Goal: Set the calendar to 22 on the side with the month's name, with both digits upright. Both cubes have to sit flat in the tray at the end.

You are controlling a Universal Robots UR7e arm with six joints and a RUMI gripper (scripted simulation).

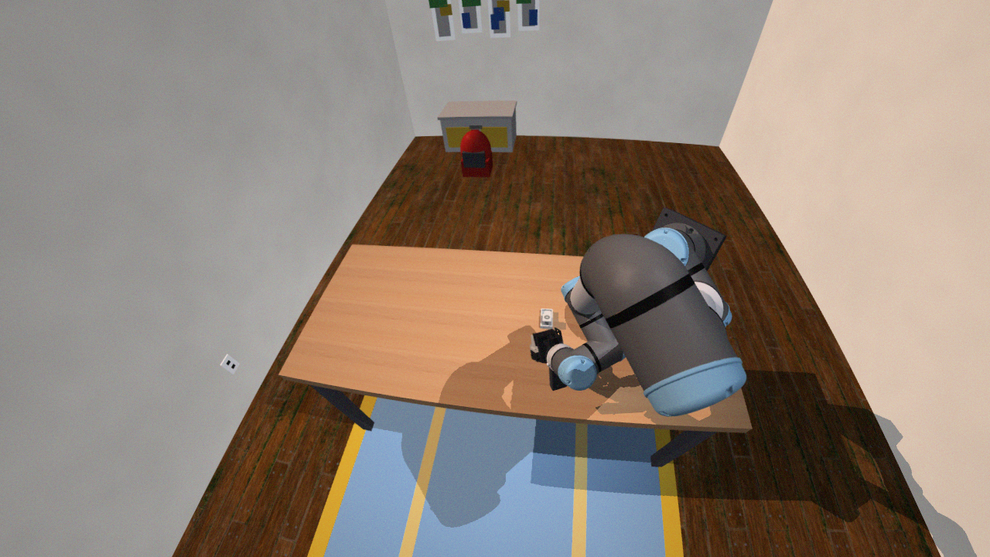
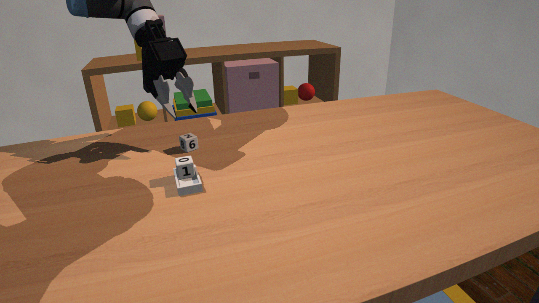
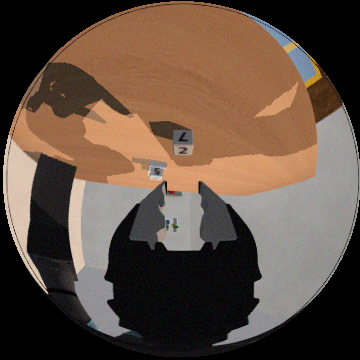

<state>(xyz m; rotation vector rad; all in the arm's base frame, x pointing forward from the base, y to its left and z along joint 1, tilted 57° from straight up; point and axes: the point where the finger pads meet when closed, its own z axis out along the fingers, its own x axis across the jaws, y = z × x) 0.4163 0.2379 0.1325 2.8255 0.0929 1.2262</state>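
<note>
A white cube [image 2: 188, 142] [image 3: 183, 142] stands on the table behind the tray in the exterior view. It has 2 on top and 6 and 8 on visible sides; the wrist view also shows a 7. The white tray [image 2: 190, 188] holds the other cube [image 2: 184, 168] [image 3: 157, 171] [image 1: 547, 317] at its far end in the exterior view, with 0 on top and 1 facing that camera. The wrist view shows its 5. The tray's near half is empty. My gripper [image 2: 185, 114] [image 3: 182, 182] is partly open and empty, above and beyond the loose cube. No month name is readable.
The wooden table [image 1: 415, 311] [image 2: 339, 188] carries the tray and cubes. A shelf [image 2: 263, 48] with a pink box [image 2: 251, 90], blocks and balls stands behind it. The arm [image 1: 657, 311] reaches over the table's right part.
</note>
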